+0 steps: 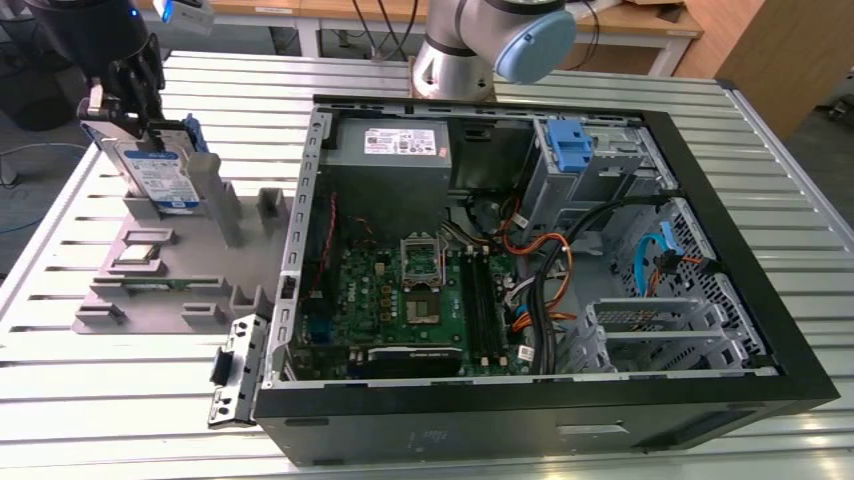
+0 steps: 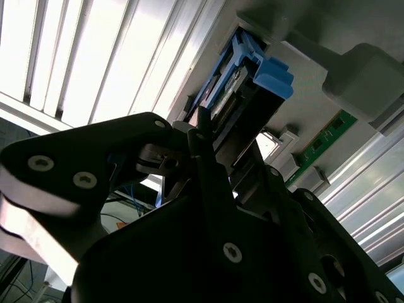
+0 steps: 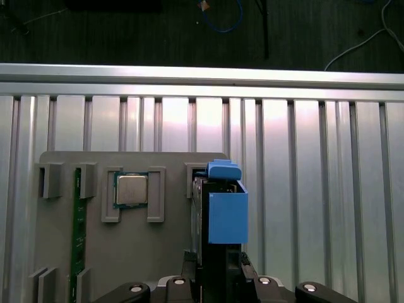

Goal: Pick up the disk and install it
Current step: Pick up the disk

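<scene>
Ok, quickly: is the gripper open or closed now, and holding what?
Gripper: closed on the disk, at the grey holder.

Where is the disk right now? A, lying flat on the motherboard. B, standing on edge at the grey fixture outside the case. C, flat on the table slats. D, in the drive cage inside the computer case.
B: in the exterior view the disk stands on edge at the grey fixture, on the exterior view's left of the open computer case, with the gripper at its top.
</scene>
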Robot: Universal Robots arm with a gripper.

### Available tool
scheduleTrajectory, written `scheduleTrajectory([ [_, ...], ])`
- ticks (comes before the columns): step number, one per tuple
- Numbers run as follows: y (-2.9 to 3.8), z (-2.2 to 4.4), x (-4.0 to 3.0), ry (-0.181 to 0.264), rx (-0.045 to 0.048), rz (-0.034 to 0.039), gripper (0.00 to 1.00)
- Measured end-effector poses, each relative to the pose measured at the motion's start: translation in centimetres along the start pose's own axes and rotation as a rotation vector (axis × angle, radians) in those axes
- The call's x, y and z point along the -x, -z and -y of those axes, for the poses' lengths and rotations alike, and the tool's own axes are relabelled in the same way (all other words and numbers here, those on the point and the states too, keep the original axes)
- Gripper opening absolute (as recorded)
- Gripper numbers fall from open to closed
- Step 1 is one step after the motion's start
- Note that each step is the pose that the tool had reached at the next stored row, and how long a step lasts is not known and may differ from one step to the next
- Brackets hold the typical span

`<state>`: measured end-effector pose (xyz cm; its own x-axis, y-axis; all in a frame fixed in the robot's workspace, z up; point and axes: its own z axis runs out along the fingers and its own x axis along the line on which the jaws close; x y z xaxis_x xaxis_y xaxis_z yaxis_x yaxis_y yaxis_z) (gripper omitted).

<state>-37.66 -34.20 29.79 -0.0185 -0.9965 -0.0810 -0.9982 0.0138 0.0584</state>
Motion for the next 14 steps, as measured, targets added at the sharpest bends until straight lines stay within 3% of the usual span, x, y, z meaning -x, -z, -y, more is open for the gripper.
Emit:
scheduleTrajectory([
  [1,0.0,0.0,0.0,0.0,-0.0001,-0.0002,0.35],
  [3,0.0,0.0,-0.01,0.0,-0.0003,-0.0105,0.35],
  [7,0.0,0.0,0.0,-0.001,-0.0004,-0.0236,0.35],
  [14,0.02,0.0,0.0,-0.001,-0.0005,-0.0241,0.35],
])
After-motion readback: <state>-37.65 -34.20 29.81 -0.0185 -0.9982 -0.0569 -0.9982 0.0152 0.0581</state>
